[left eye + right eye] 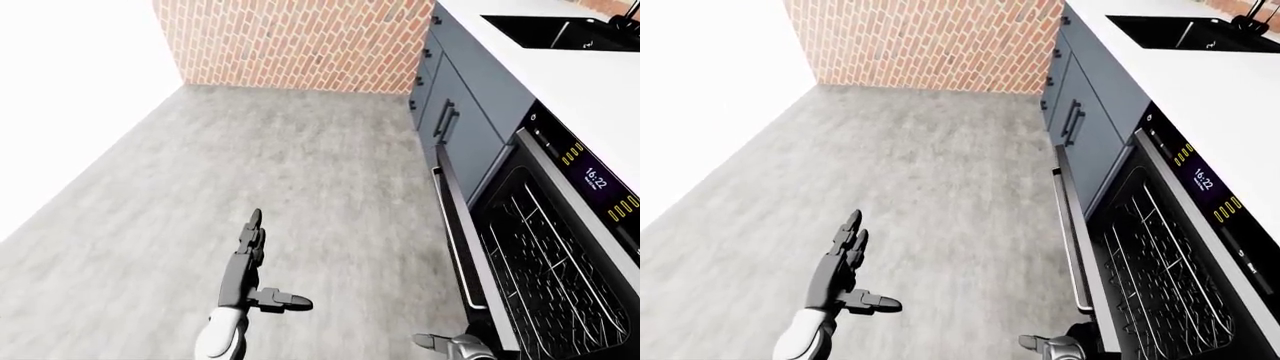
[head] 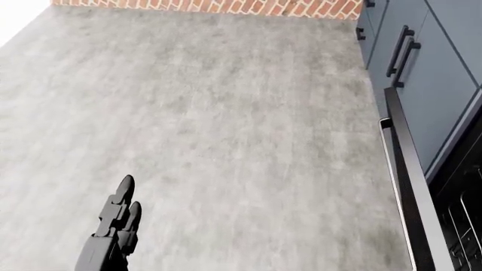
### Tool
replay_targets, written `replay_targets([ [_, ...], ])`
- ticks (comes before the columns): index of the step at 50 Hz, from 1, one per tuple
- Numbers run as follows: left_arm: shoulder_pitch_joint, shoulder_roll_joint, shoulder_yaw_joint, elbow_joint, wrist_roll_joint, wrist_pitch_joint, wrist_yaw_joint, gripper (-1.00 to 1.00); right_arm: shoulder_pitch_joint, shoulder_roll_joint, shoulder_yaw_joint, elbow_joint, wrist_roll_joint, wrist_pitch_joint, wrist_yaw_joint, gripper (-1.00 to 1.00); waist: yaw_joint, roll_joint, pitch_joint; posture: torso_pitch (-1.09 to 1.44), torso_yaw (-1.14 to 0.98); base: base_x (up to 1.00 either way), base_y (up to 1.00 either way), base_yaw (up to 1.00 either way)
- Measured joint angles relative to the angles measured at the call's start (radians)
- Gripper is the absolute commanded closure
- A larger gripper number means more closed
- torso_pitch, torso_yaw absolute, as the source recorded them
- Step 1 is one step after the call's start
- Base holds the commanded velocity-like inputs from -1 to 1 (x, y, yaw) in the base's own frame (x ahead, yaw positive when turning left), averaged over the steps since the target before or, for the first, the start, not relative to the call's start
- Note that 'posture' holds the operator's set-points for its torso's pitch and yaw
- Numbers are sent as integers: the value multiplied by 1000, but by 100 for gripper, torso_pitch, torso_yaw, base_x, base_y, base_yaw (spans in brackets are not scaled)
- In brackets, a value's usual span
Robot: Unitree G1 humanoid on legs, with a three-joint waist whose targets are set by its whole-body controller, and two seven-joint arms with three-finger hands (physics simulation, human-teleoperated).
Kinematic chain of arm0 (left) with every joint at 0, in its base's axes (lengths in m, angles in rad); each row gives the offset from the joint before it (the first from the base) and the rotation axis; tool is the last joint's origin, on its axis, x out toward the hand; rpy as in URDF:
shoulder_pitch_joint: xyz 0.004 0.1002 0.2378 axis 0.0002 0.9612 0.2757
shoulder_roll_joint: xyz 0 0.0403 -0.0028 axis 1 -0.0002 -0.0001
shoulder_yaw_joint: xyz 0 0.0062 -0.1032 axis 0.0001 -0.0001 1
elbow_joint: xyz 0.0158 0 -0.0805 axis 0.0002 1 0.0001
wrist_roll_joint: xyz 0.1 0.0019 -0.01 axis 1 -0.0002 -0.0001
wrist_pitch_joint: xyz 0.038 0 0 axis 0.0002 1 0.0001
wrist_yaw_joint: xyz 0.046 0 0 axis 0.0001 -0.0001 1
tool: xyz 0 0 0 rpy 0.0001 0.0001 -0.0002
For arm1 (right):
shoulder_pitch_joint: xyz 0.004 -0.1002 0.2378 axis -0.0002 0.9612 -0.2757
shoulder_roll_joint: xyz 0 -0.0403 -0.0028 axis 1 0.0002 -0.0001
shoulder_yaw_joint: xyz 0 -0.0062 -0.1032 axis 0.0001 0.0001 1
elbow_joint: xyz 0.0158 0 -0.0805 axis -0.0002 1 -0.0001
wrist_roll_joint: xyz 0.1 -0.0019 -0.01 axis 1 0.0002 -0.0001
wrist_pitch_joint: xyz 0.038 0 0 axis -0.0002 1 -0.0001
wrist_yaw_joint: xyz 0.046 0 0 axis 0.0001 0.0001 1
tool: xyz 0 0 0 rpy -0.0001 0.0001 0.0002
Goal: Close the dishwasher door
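The dishwasher (image 1: 560, 255) stands open at the right of the left-eye view, its wire rack (image 1: 545, 270) showing under a lit control strip (image 1: 597, 180). Its door (image 1: 455, 225) hangs partly open, with a long bar handle (image 1: 452, 232) along its edge; the door also shows in the head view (image 2: 407, 186). My left hand (image 1: 255, 262) is open, fingers stretched out flat over the floor, well left of the door. My right hand (image 1: 450, 345) shows only at the bottom edge, below the door's near end; its wrist is cut off.
Dark blue cabinets (image 1: 465, 112) with black handles run along the right under a white counter (image 1: 590, 75) with a black sink (image 1: 560, 31). A brick wall (image 1: 300, 41) closes the top. Grey floor (image 1: 250, 172) spreads left of the dishwasher.
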Motion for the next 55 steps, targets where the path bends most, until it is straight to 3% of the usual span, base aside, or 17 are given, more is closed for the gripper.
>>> replay_targets([
  [55, 3, -1, -3, -7, -1, 1, 2, -100, 30, -67, 22, -4, -6, 0, -37, -100, -3, -1, 3, 0, 0, 0, 0, 0],
])
